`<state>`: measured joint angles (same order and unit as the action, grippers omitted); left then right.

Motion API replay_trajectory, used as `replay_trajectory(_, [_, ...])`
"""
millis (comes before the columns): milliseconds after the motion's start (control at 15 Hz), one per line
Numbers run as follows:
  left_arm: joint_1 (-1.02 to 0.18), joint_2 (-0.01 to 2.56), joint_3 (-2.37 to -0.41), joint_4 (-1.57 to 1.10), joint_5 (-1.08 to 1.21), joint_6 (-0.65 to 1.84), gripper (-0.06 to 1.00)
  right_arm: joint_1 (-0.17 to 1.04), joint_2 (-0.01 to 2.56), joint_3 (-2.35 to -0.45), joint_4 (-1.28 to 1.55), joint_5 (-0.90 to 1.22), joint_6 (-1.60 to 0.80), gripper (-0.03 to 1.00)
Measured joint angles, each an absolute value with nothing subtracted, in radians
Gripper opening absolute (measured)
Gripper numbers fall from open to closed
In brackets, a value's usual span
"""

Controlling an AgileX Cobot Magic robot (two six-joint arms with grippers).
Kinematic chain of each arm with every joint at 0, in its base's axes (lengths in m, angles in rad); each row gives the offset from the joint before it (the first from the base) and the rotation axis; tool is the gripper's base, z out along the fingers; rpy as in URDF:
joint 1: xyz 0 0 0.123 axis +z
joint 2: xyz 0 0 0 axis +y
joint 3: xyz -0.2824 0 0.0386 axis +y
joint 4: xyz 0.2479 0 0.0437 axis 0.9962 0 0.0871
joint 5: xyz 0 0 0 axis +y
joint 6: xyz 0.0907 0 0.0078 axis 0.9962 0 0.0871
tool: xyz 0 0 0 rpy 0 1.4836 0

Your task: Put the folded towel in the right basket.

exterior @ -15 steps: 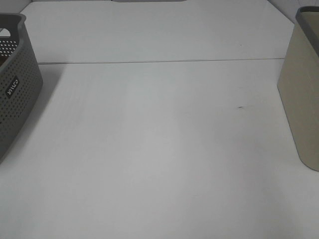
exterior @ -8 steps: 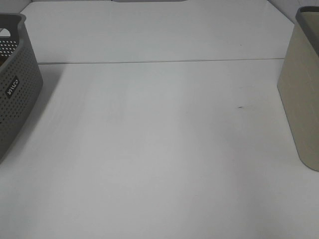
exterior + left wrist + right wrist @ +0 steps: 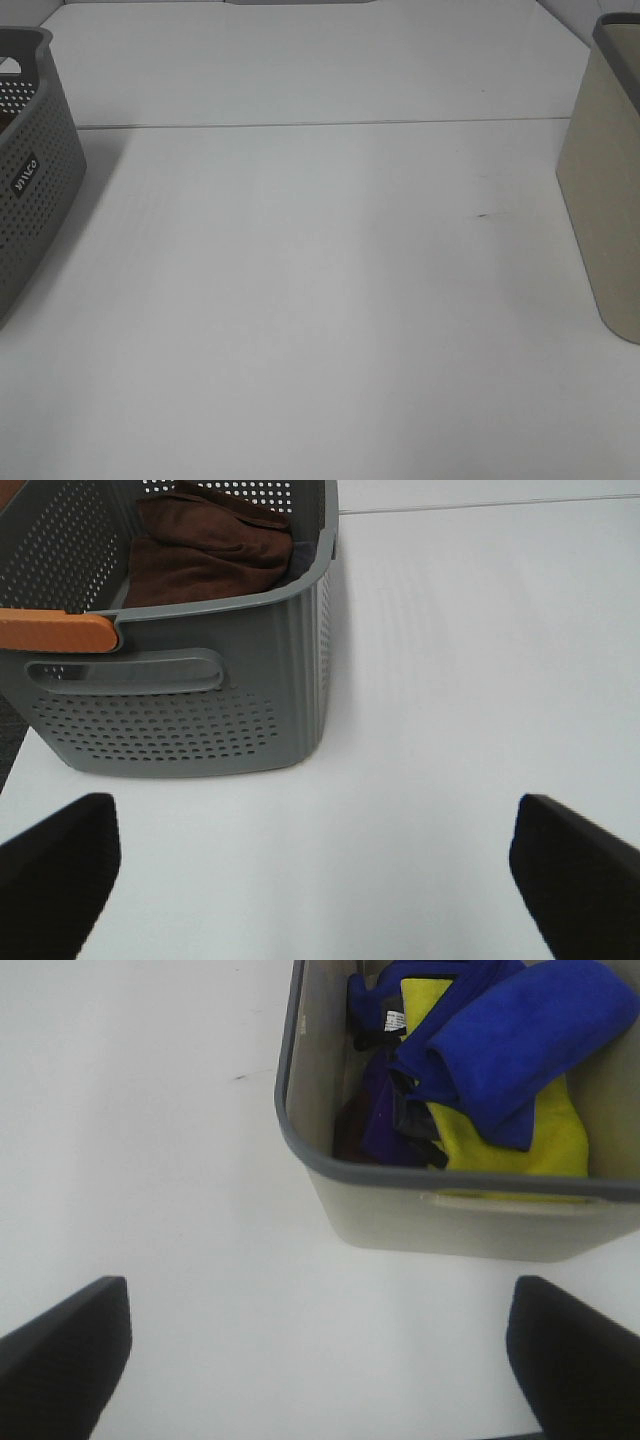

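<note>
The right basket [image 3: 605, 200] is beige with a grey rim and stands at the table's right edge. In the right wrist view it [image 3: 450, 1225] holds a folded blue towel [image 3: 510, 1030] on top of a yellow towel [image 3: 520, 1135] and dark cloths. My right gripper [image 3: 320, 1360] is open and empty over the bare table just in front of this basket. My left gripper [image 3: 315, 880] is open and empty in front of the grey perforated basket [image 3: 220, 605], which holds a brown towel [image 3: 205, 545]. Neither gripper shows in the exterior high view.
The grey basket [image 3: 30, 200] stands at the table's left edge, with an orange handle piece [image 3: 55, 630] on its rim. A seam [image 3: 320, 124] crosses the white table at the back. A small dark speck [image 3: 483, 214] lies right of centre.
</note>
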<state>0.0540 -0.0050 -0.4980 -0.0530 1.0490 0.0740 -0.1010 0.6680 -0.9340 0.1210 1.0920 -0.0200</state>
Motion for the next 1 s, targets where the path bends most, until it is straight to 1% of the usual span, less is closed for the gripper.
replay_trajectory(200, [0.054,-0.005,-0.498,-0.053,1.049,0.074,0.99,-0.101,0.396,-0.744,0.083,1.077,-0.042,0.96])
replay_trajectory(333, [0.054,-0.005,-0.498,-0.053,1.049,0.074,0.99,-0.094,0.306,-0.665,0.075,1.062,-0.042,0.96])
replay_trajectory(533, [0.054,-0.005,-0.498,-0.053,1.049,0.074,0.99,-0.034,0.221,-0.544,0.067,1.043,-0.041,0.95])
replay_trajectory(867, [0.054,-0.005,-0.498,-0.053,1.049,0.074,0.99,-0.021,0.011,-0.511,0.046,1.045,-0.037,0.94])
replay_trajectory(1000, [0.054,-0.005,-0.498,-0.053,1.049,0.074,0.99,-0.021,-0.003,-0.504,0.025,1.049,-0.006,0.94])
